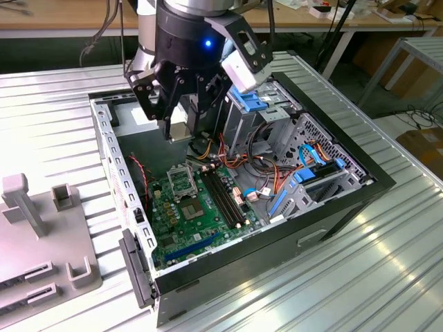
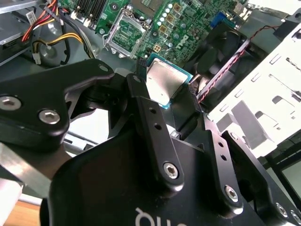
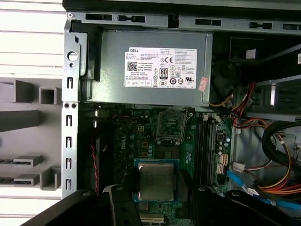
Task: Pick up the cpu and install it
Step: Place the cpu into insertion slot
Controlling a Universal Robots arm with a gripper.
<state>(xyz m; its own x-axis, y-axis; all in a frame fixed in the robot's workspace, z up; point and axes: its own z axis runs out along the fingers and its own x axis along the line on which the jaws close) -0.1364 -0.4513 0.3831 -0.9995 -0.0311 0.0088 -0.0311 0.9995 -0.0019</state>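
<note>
The cpu (image 2: pixel 162 80) shows a dull, brushed silvery metal lid with a thin teal edge, between the matt black fingers (image 2: pixel 146 113) of the gripper (image 2: pixel 164 89), which are studded with bright steel screws (image 2: pixel 170 170). The motherboard (image 3: pixel 124 141) is glossy green. The power-supply box (image 3: pixel 113 66) is matt grey sheet metal under a white paper label (image 3: pixel 162 68). The table (image 1: pixel 346 277) is ribbed, shiny metal.

Black wrist housing (image 1: pixel 187 34) with blue light (image 1: pixel 208 44), black fingers (image 2: pixel 143 106), silver hex screws (image 2: pixel 170 170).
</note>
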